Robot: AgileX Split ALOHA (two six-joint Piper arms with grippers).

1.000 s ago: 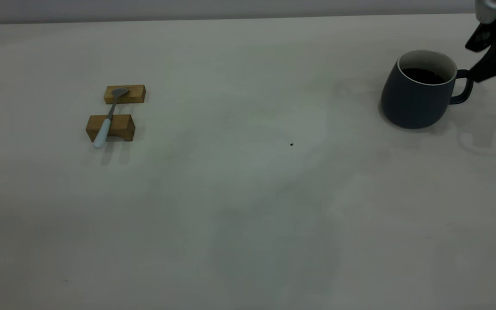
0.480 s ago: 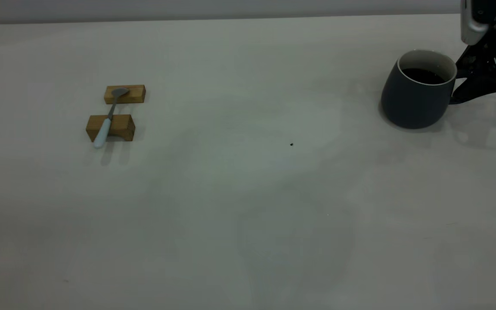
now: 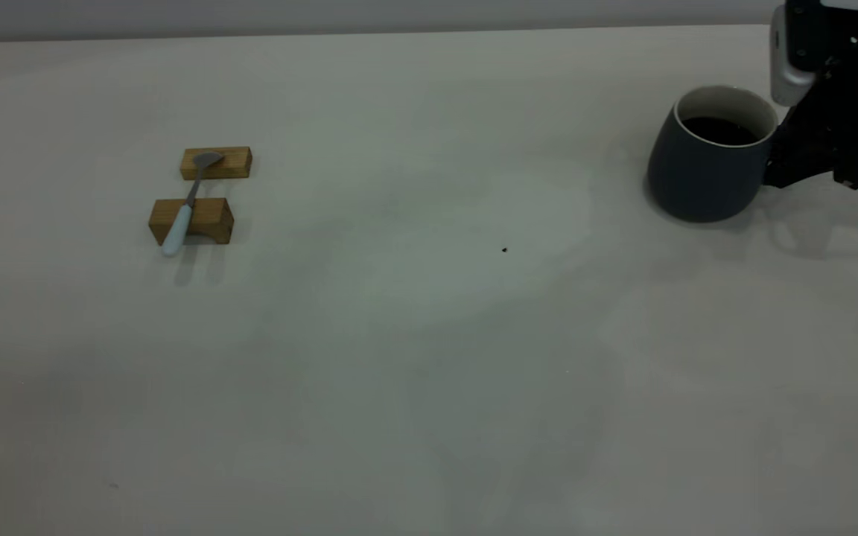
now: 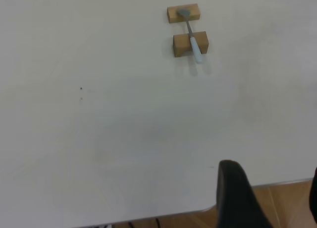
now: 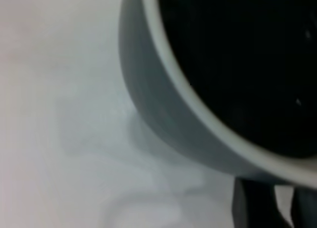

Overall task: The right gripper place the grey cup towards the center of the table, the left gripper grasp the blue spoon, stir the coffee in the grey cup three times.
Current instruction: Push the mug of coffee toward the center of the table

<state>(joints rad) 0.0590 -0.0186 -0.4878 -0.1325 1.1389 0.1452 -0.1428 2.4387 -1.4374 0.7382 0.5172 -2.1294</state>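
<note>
So the grey cup (image 3: 704, 167) is sitting way over on the right side of the table (image 3: 414, 357), close to the far edge, upright and with dark coffee (image 3: 718, 129) in it. The right gripper (image 3: 786, 160) is pushed right up against the cup's right side where the handle would be, and the handle itself is hidden behind the black fingers, so honestly I can't tell whether the claw is clamped on it or just sitting around it. The silver-grey camera block (image 3: 788, 63) of that arm sits just above the cup's rim. In the right wrist view the cup (image 5: 163, 114) fills most of the picture, white rim curving across and the coffee (image 5: 237, 59) looking near black inside, with a bit of a dark finger (image 5: 252, 205) showing just under the rim. The blue spoon (image 3: 185, 208) is well apart from all this, over on the left side of the table, lying across two tan wooden blocks (image 3: 192, 220): its grey bowl rests on the farther block and the pale blue handle crosses the nearer one and sticks out past it. The left wrist view shows the spoon (image 4: 192, 37) and blocks (image 4: 190, 43) from a good way off. The left gripper's one dark finger (image 4: 237, 198) shows at the table's near edge; that claw is partly open. There's a tiny dark speck (image 3: 504, 249) roughly mid-table, between spoon and cup.
</note>
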